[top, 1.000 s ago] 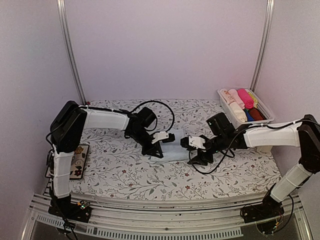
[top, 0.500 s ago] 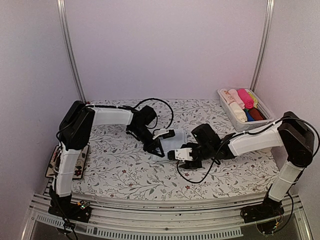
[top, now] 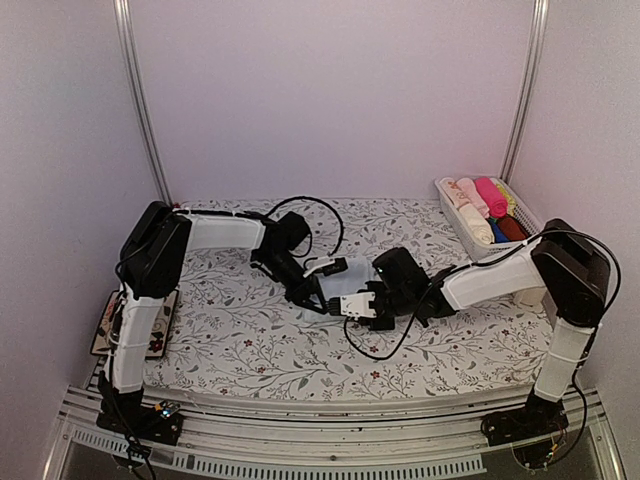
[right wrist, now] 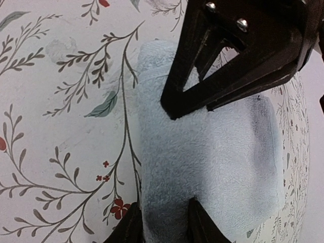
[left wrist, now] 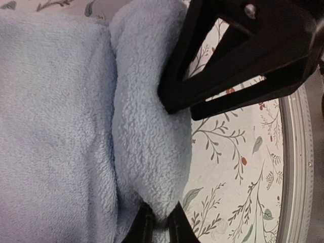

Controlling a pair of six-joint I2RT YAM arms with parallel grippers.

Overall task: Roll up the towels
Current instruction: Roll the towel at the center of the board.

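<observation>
The left claw [left wrist: 161, 227] is pressed together on a thin fold at the rolled edge of the light blue towel [left wrist: 55, 126], which lies in the middle of the table [right wrist: 55, 131]. The towel looks soft, light and floppy and would probably unroll if let go, so it is best held at the roll's ends. The right claw [right wrist: 164, 223] is closing on the roll's other end.

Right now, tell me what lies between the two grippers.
The rolled edge of the light blue towel, running from left gripper to right gripper; top view shows it.
</observation>
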